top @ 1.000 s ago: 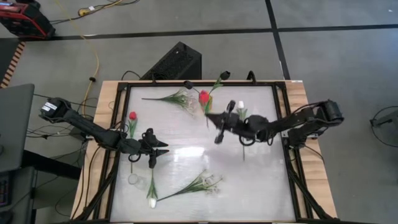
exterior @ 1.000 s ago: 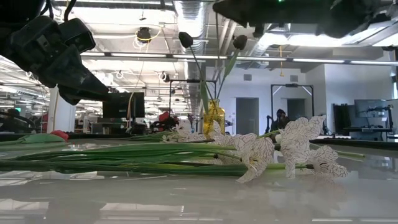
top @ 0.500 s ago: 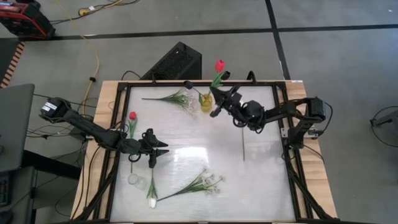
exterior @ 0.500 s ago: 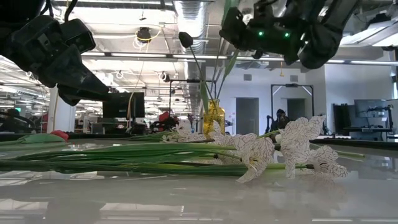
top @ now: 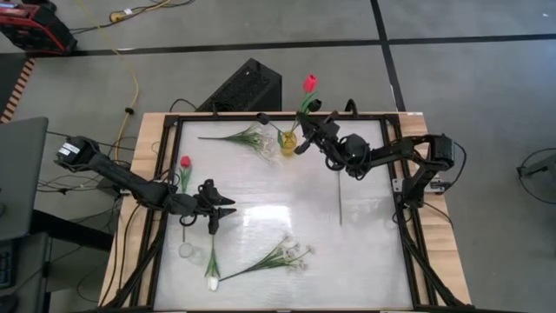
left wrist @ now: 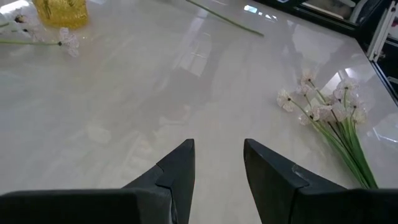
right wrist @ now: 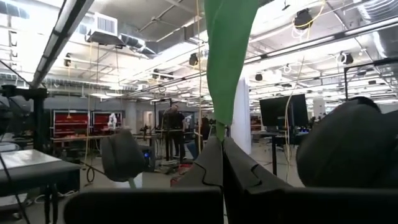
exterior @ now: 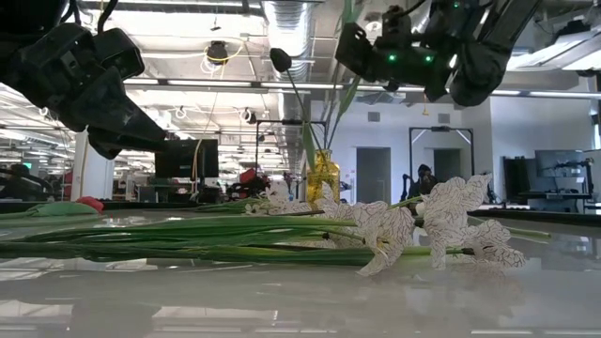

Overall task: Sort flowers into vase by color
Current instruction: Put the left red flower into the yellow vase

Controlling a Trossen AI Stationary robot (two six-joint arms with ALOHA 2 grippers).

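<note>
A red tulip (top: 308, 83) is held by its green stem in the clamped right gripper (top: 306, 139), directly above the yellow vase (top: 287, 143) at the table's far edge. The left gripper (top: 224, 211) is held parted, empty, above the table (top: 365, 252) near its left side.

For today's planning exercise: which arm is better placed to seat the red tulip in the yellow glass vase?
Right. The right gripper is shut on the red tulip's green stem, beside the yellow glass vase; the left gripper hangs open, far off.

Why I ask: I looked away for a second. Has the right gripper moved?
Yes. In the high view the right gripper, shut on the red tulip, has swung from mid-table to the far edge, beside the yellow vase.
</note>
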